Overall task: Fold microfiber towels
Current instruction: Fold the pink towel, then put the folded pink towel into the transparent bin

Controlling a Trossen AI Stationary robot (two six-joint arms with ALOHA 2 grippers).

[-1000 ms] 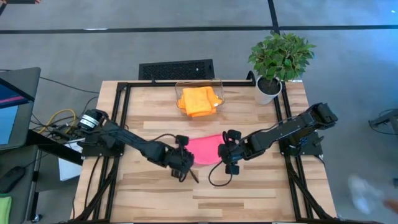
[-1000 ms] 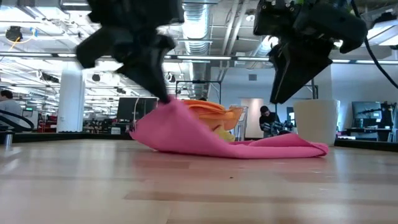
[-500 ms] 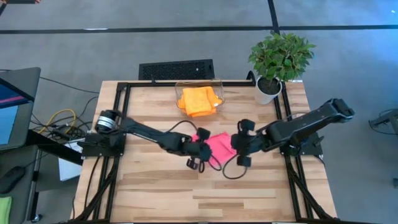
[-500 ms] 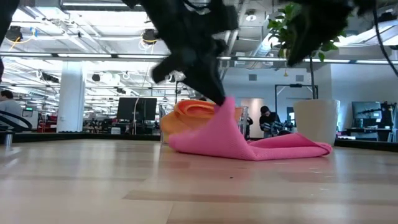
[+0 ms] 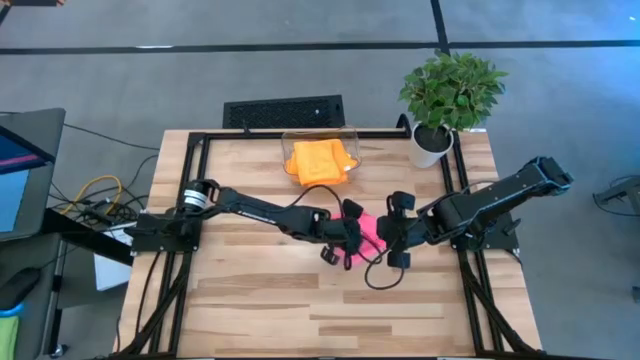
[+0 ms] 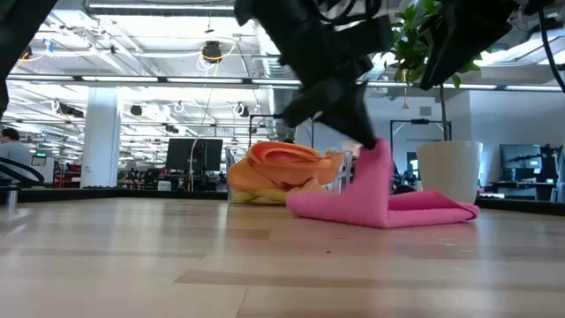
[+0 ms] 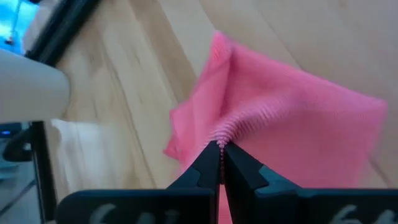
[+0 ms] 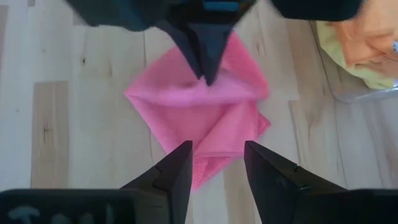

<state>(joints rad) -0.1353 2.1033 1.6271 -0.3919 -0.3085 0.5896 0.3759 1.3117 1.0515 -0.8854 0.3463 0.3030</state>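
While left gripper (image 7: 221,151) pinches pink towel (image 7: 292,124), right gripper (image 8: 217,163) gapes

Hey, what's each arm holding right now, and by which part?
Left gripper pinches the pink towel by a bunched edge fold; the right gripper holds nothing.

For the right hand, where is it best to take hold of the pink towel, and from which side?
Probably the free corner of the pink towel lying flat on the table, from above: the left hand already pinches the raised fold, while the right hand hovers open.
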